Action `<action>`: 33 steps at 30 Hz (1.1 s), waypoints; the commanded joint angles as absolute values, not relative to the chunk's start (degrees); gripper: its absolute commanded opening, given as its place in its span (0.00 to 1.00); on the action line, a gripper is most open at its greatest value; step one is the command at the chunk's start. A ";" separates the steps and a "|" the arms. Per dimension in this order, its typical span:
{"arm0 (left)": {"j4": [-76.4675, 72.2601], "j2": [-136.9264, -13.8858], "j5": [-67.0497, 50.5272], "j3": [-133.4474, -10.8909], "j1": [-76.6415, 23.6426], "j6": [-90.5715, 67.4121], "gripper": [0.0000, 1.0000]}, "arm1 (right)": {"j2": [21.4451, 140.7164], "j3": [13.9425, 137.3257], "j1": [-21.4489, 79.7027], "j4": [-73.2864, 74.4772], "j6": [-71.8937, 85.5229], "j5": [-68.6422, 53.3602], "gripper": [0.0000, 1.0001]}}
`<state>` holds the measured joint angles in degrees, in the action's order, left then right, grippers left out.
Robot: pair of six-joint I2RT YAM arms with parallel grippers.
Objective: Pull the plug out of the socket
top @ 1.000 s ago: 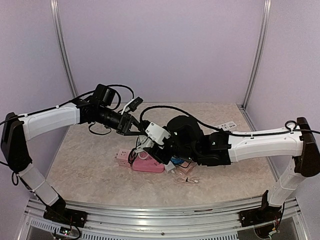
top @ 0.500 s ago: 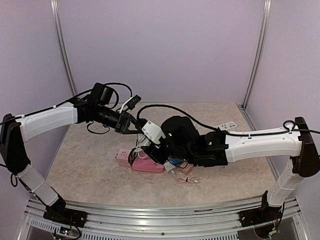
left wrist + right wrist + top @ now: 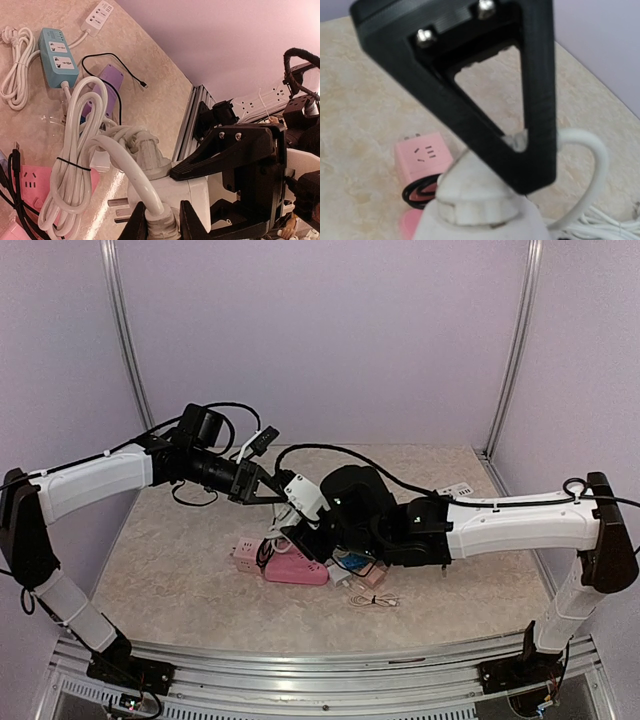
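White plug (image 3: 148, 159), round-bodied with a ribbed neck, sits seated in the upper face of a white socket cube (image 3: 172, 195). Both are held up off the table (image 3: 180, 570), between the two arms. Three flat metal prongs (image 3: 118, 209) stick out of the cube's side. Any print on plug or cube is too small to read.

The right gripper (image 3: 303, 498) grasps the cube, with one black triangular finger (image 3: 485, 95) lying along its top beside the plug. The left gripper (image 3: 161, 227) is clenched on a white cable (image 3: 152, 202) at a ribbed collar. Its dark fingers (image 3: 136, 227) show either side at the bottom edge of the wrist view. From there the cable arcs up into a cable bundle (image 3: 75, 165) bound by a thin black tie.

Below on the table lies a pink power strip (image 3: 297, 570) with black cord looped against it. Farther off are a blue power strip (image 3: 57, 56), a purple strip (image 3: 105, 87) and a white power strip (image 3: 98, 14), their markings illegible.
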<state>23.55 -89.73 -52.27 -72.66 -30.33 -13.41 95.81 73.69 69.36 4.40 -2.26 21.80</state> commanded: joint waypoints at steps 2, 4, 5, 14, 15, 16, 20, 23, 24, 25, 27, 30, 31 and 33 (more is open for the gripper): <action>22.54 -88.29 -52.09 -73.61 -24.75 -11.25 0.00 | 90.95 69.65 68.51 8.47 -6.76 18.58 0.00; 22.84 -88.41 -52.04 -73.73 -24.63 -10.88 0.00 | 90.21 69.27 68.90 8.58 -8.40 16.45 0.00; 22.98 -88.42 -51.99 -73.74 -24.61 -10.82 0.00 | 90.17 69.41 69.05 8.83 -9.01 15.76 0.00; 24.04 -88.79 -52.66 -74.43 -24.61 -10.57 0.00 | 94.23 73.55 72.32 13.37 -13.15 16.04 0.00; 24.08 -88.73 -52.71 -74.40 -24.61 -10.51 0.00 | 94.91 73.98 72.72 13.94 -13.64 16.65 0.00; 24.21 -88.74 -52.65 -74.44 -24.61 -10.46 0.00 | 95.40 74.30 73.00 14.19 -13.98 17.18 0.00; 24.27 -88.54 -52.15 -74.42 -24.61 -10.55 0.00 | 95.89 74.19 73.30 13.22 -12.58 21.54 0.00; 24.04 -88.34 -51.53 -74.27 -24.61 -10.64 0.00 | 95.74 74.29 72.65 12.67 -9.95 24.67 0.00; 24.00 -88.27 -51.43 -74.20 -24.61 -10.71 0.00 | 95.66 74.38 72.10 12.72 -8.75 24.88 0.00; 23.80 -88.16 -51.42 -74.14 -24.63 -10.80 0.00 | 95.62 74.37 71.58 12.87 -7.65 24.95 0.00; 23.50 -87.84 -51.36 -73.91 -24.61 -10.92 0.00 | 95.58 74.35 70.30 13.21 -5.85 25.06 0.00; 23.13 -87.42 -51.36 -73.68 -24.61 -10.90 0.00 | 96.07 74.87 68.54 14.40 -3.62 25.50 0.00; 22.94 -87.31 -51.33 -73.61 -24.61 -10.90 0.00 | 96.41 75.16 68.11 14.97 -2.93 25.75 0.00; 22.85 -87.15 -51.28 -73.49 -24.61 -10.90 0.00 | 97.15 75.85 67.35 16.06 -1.93 26.15 0.00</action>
